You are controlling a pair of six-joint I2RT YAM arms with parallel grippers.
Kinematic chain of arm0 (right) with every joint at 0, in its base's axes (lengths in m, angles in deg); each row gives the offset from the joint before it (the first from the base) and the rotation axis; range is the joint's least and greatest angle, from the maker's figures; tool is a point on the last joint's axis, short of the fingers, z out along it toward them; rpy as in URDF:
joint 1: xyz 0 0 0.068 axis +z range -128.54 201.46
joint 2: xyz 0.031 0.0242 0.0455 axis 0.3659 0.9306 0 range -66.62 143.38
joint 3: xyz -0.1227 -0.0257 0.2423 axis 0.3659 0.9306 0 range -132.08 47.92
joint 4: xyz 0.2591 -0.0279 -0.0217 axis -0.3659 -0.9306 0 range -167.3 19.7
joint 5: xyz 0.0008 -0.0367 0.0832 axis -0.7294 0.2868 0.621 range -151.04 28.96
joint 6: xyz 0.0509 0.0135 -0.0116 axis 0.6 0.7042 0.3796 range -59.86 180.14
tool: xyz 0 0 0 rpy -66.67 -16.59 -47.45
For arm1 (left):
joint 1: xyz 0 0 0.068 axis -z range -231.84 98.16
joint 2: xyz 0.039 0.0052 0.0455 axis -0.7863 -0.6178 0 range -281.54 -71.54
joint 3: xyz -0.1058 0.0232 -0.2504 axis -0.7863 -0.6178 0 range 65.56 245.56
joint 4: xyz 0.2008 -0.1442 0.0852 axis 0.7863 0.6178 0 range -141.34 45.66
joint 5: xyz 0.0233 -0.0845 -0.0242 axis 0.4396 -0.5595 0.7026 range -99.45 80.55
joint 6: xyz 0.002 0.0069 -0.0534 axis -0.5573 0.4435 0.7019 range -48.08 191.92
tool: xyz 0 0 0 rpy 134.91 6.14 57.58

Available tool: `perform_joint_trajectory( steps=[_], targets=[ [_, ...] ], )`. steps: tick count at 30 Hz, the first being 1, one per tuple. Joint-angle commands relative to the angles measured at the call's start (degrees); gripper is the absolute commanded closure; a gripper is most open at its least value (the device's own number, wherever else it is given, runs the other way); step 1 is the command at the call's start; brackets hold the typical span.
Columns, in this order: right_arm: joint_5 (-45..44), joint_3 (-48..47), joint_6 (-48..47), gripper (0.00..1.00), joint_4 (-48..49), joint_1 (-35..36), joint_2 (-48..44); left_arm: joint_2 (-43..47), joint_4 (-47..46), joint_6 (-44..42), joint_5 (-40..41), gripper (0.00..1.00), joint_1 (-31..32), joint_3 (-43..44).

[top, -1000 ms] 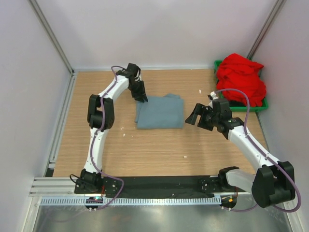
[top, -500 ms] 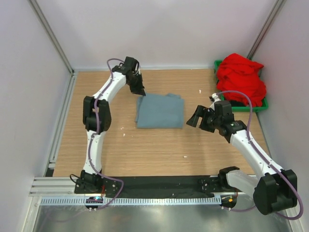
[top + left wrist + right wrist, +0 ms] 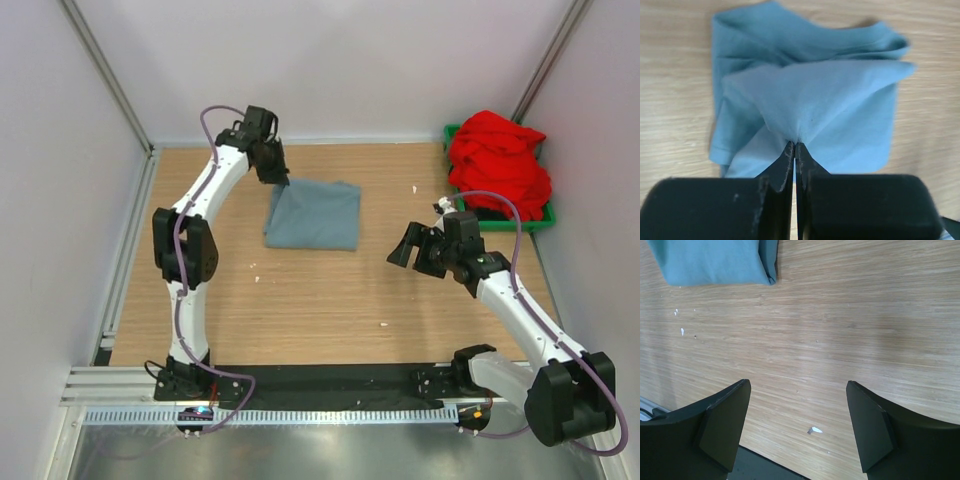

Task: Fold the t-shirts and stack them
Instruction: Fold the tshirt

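Observation:
The folded grey-blue t-shirt [image 3: 315,215] lies on the wooden table, left of centre near the back. My left gripper [image 3: 281,181] is shut on its far left corner and lifts that corner into a peak; in the left wrist view the cloth [image 3: 810,105] fans out from the closed tips [image 3: 795,146]. The red t-shirt [image 3: 498,165] is heaped in a green bin [image 3: 545,221] at the back right. My right gripper [image 3: 398,248] is open and empty above bare table, right of the grey-blue shirt, whose corner shows in the right wrist view [image 3: 715,260].
White walls and metal rails enclose the table. Small white scraps lie on the wood [image 3: 384,323] [image 3: 815,430]. A black strip [image 3: 330,380] runs along the near edge between the arm bases.
My left gripper has moved left and back, dragging the grey-blue shirt leftward by its corner. My right gripper has stayed nearly still, shifting slightly toward the near side.

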State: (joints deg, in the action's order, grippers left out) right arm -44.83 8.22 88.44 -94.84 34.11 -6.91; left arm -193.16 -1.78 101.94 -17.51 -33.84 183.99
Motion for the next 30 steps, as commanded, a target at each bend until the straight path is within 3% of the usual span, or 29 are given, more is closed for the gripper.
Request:
perform_joint_trajectory(
  steps=[1,3,4,5,8,13,17,23,30],
  targets=[
    [-0.39,0.06,-1.31,0.16,0.19,0.28,-1.34,-2.56,-1.74,1.53,3.66,1.00,-2.00,-4.25],
    [0.23,0.06,-1.14,0.16,0.45,0.28,-1.43,-5.72,-1.66,1.62,3.83,0.59,-3.49,-3.48],
    [0.49,-0.02,-1.05,0.16,0.63,0.28,-1.34,-7.38,-0.53,1.36,4.62,0.13,-3.93,-0.43],
    [1.28,-0.20,-0.79,0.16,0.89,0.28,-1.34,-10.01,2.53,0.57,4.63,0.00,-4.55,1.69],
    [4.43,-0.64,0.52,0.15,3.51,0.36,-0.29,-10.23,6.33,-0.57,6.46,0.00,-4.82,7.16],
    [6.56,-4.49,4.22,0.15,9.76,2.90,5.23,1.63,0.72,0.30,11.03,0.00,-4.03,-2.31],
    [4.71,-15.80,4.67,0.21,12.57,8.53,15.95,7.10,-2.71,-0.14,11.06,0.00,-2.89,-7.15],
    [8.14,-30.93,6.51,0.44,17.32,9.68,36.95,3.50,-5.34,-0.93,0.17,0.00,-0.34,-9.88],
    [13.15,-35.62,8.62,0.62,23.48,5.38,54.72,0.60,-11.94,0.48,-4.34,0.00,0.28,-17.26]
  ],
)
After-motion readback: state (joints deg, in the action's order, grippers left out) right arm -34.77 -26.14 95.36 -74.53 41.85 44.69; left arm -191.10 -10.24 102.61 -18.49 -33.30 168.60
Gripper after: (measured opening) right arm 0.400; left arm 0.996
